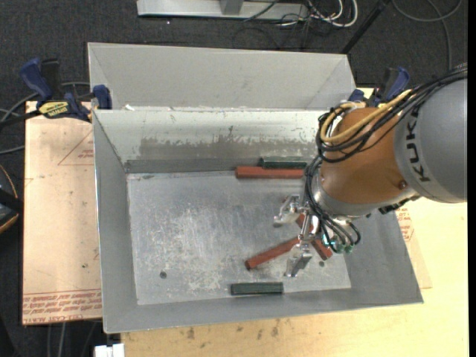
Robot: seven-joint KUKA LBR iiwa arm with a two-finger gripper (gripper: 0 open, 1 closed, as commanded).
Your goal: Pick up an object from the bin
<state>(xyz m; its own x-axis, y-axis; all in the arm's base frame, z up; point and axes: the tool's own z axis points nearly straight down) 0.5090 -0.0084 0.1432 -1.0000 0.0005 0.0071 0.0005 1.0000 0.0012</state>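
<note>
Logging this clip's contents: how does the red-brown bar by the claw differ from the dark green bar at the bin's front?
The red-brown bar lies slanted, one end reaching the claw. The dark green bar lies level along the front wall, apart from the claw. Both are slim bars lying flat.

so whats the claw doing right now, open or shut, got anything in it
claw: open, fingers spread either side of the right end of the red-brown stick lying front right; it looks unclamped.
</note>
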